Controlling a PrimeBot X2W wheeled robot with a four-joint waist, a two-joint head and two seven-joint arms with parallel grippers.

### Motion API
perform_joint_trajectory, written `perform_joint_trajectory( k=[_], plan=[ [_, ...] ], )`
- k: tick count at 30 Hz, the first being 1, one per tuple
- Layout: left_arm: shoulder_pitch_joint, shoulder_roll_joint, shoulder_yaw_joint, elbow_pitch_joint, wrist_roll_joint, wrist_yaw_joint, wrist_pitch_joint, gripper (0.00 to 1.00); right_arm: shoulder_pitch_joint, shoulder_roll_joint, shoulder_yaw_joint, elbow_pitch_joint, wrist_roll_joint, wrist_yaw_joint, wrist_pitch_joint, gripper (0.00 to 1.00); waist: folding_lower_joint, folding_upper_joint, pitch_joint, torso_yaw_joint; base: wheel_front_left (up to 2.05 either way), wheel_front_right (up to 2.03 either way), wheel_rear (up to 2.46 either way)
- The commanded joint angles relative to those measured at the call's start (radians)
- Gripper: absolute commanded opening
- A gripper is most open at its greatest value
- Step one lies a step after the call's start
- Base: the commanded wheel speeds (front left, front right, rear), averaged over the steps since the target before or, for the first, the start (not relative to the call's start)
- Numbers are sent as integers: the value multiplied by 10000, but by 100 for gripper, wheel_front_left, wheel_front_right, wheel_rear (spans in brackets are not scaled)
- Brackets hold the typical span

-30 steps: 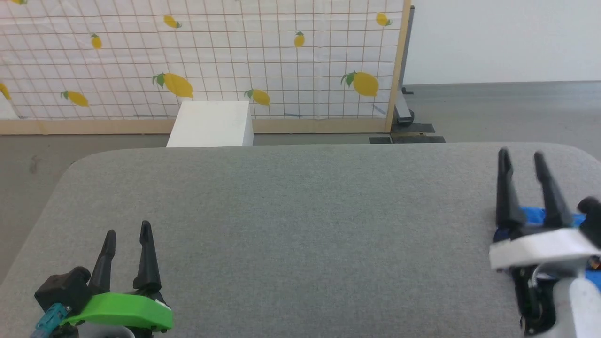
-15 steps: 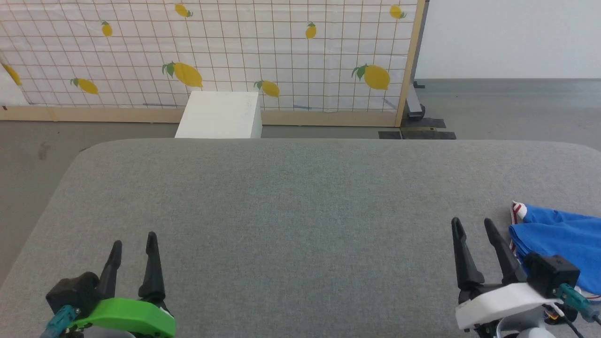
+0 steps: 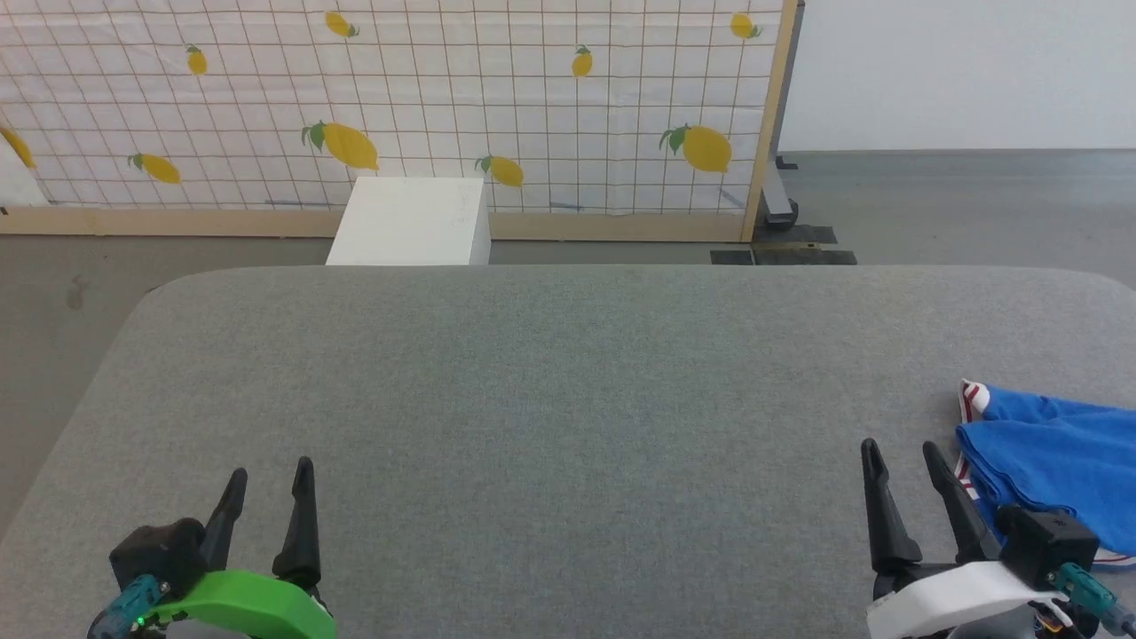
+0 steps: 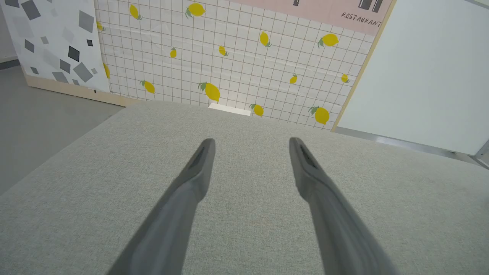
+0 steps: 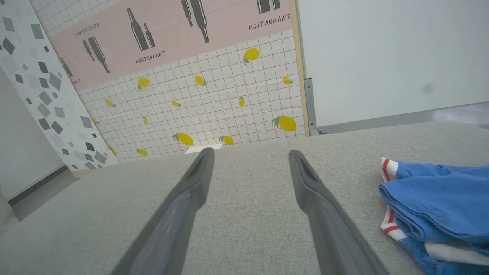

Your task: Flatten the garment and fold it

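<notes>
The left tool [image 3: 271, 470] and the right tool [image 3: 900, 446] both hang released and empty over the grey worktop [image 3: 568, 399], the blue garment [image 3: 1056, 453] lying just right of the right tool.

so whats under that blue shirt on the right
The garment lies folded on the grey table. Under its top blue fold, a white layer and red-striped trim peek out; anything deeper is covered.
</notes>
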Motion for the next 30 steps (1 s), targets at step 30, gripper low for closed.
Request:
perform_joint_trajectory(
  k=[30],
  plan=[
    [114, 93, 4, -197, -341, 29, 58, 100, -62, 5, -25, 311, -47, -11, 156, 100, 0, 0, 109, 10, 0, 0, 0]
  ],
)
